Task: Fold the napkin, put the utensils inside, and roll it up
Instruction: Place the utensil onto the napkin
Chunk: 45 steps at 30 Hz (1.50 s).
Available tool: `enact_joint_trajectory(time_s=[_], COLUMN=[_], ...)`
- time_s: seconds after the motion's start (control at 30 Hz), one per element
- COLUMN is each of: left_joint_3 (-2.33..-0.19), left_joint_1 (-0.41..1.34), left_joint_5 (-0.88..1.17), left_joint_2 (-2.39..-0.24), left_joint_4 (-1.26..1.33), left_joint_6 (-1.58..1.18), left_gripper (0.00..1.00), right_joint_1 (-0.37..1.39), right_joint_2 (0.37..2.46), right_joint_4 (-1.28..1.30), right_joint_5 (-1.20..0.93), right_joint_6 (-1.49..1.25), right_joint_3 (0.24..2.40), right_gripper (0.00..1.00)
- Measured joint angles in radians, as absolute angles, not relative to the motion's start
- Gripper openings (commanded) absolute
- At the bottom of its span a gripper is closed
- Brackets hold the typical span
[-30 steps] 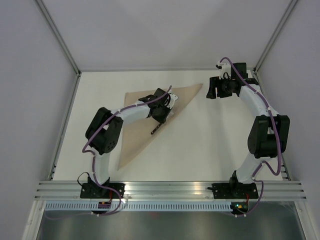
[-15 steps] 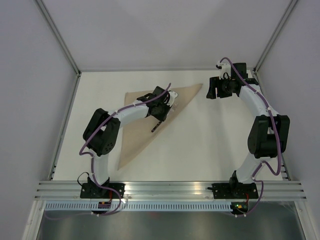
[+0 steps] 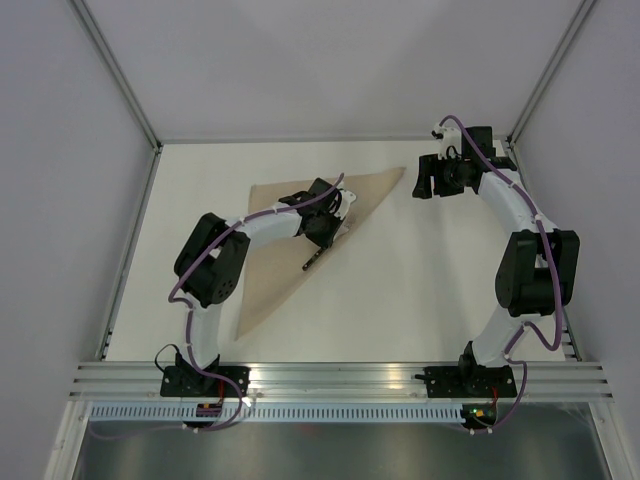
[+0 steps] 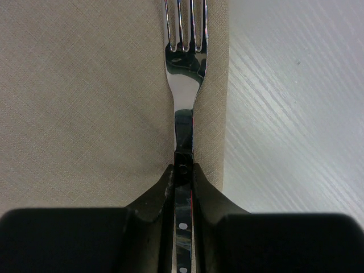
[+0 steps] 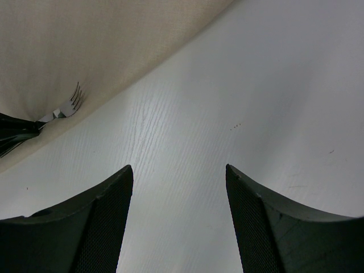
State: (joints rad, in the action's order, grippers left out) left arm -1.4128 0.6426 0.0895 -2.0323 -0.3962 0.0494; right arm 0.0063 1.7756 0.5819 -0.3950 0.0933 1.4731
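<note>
Utensil-placing step. My left gripper point(image 4: 183, 177), jaws nearly closed, pinches the fork point(image 4: 186, 85) by its handle. The tines lie over the folded tan napkin point(image 3: 268, 275), just inside its right-hand edge. Next, I judge, I should lower the fork flat along that edge, release it, then lift clear. My right gripper point(image 3: 425, 180) hangs wide open and empty beside the napkin's far corner, above the white table point(image 3: 430, 290).

pincer point(image 4: 183, 187) clamping fork point(image 4: 185, 74), napkin point(image 4: 85, 102) beneath

White table point(image 3: 420, 290) (faint wood grain) meets grey walls point(image 3: 300, 70).
</note>
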Motion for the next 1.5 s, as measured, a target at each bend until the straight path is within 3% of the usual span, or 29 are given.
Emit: enact_joint_trajectory(time_s=[0.83,1.27,1.5], left_joint_3=[-1.413,-1.412,-1.412], left_joint_1=[0.643,0.643,0.643], left_joint_5=[0.096,0.096,0.103], left_joint_2=[-2.04,-2.04,-2.04], left_joint_4=[-0.395,-0.396,-0.398], left_joint_6=[0.049,0.049,0.049], left_gripper=[0.05,0.26,0.47], right_joint_1=[0.006,0.006,0.006], right_joint_2=[1.776,1.776,1.776], right_joint_4=[0.575,0.575,0.575], right_joint_5=[-0.395,-0.395,-0.395], right_joint_6=[0.091,0.091,0.091], right_joint_3=[1.461,1.461,1.461], right_gripper=[0.72,0.72,0.72])
